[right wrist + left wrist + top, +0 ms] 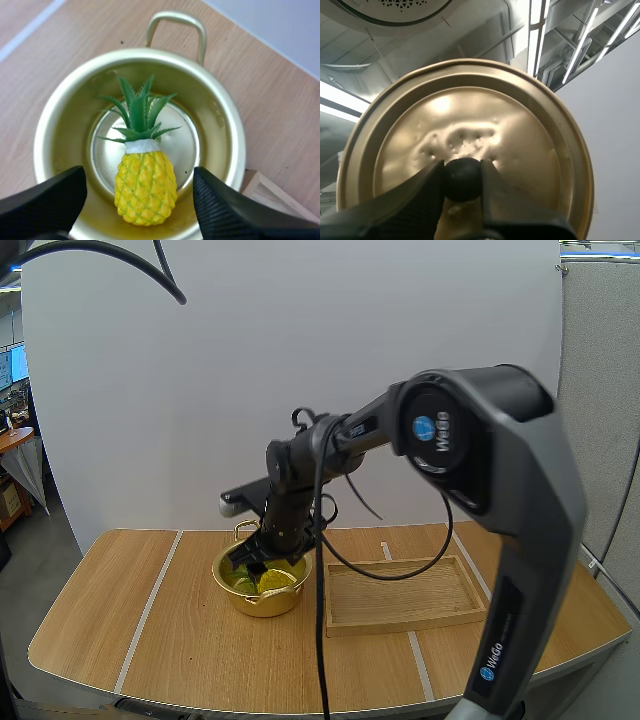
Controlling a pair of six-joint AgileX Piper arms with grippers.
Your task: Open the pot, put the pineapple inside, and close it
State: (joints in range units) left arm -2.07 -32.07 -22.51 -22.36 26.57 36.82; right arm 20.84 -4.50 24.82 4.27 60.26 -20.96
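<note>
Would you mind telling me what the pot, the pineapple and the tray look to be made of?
The pot: thin gold-coloured metal, glossy, reflecting light. The pineapple: probably moulded plastic, matte yellow with stiff green leaves. The tray: pale wood with visible grain, seemingly unvarnished.

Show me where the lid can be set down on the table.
The bare wood left of the pot, out to the table's edge, is free, as is the strip in front of it. The wooden tray on its right holds nothing. Crowded: the pot itself, pineapple inside, right gripper open over its mouth.
</note>
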